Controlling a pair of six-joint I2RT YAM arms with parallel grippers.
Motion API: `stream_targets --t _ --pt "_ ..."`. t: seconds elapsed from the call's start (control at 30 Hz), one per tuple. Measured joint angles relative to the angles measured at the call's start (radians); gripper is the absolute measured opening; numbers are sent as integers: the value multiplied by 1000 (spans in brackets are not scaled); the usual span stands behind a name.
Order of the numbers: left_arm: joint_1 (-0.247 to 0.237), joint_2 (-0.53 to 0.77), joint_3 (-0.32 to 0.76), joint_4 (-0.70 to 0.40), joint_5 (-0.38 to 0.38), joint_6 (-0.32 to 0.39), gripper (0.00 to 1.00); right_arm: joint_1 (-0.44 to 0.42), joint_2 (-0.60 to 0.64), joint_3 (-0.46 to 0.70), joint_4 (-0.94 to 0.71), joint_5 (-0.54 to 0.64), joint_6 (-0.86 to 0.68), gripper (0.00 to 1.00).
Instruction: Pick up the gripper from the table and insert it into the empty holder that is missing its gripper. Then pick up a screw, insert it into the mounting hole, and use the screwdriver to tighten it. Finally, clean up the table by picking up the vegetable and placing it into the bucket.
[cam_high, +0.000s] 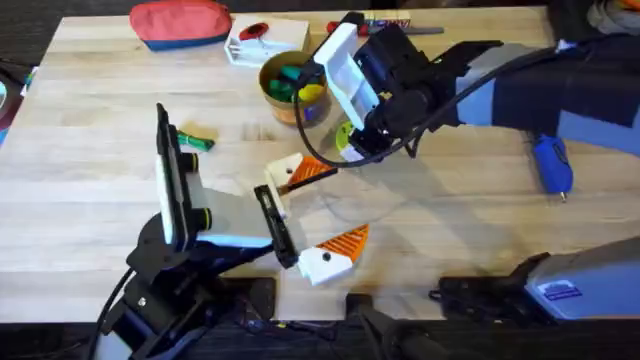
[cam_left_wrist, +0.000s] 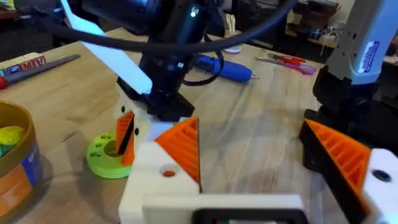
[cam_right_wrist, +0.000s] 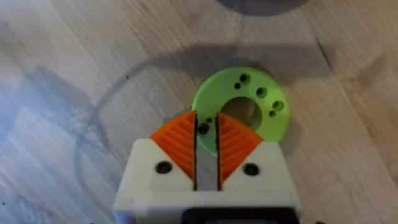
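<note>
My right gripper (cam_high: 352, 146) (cam_right_wrist: 205, 121) hangs over the lime green ring disc (cam_right_wrist: 249, 93), shut on a small dark screw (cam_right_wrist: 203, 129) between its orange pads. My left gripper (cam_high: 342, 205) (cam_left_wrist: 249, 134) stands open wide beside it. Its far finger is the white holder (cam_left_wrist: 152, 180) with the orange gripper wedge (cam_left_wrist: 183, 146) seated in it. The mounting hole (cam_left_wrist: 168, 172) shows orange. The blue screwdriver (cam_high: 552, 165) (cam_left_wrist: 227, 68) lies at the right. The green vegetable (cam_high: 195, 140) lies at the left. The bucket (cam_high: 290, 108) (cam_left_wrist: 18, 174) stands behind the disc with toys inside.
A red pouch (cam_high: 180, 22) and a white box (cam_high: 262, 45) lie at the back edge. Red- and pink-handled pliers lie behind the blue one. The ring disc (cam_left_wrist: 106, 155) holds more screws in its holes.
</note>
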Motion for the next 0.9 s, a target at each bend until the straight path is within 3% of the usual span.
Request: stream_targets --t 0.17,0.57,0.9 --pt "0 0 0 0 0 0 986 1 0 0 2 1 2 11" --pt "0 0 0 0 0 0 986 -18 -8 12 -23 44 9 5" --pt "0 0 0 0 0 0 985 -58 -122 82 -114 58 15 5"
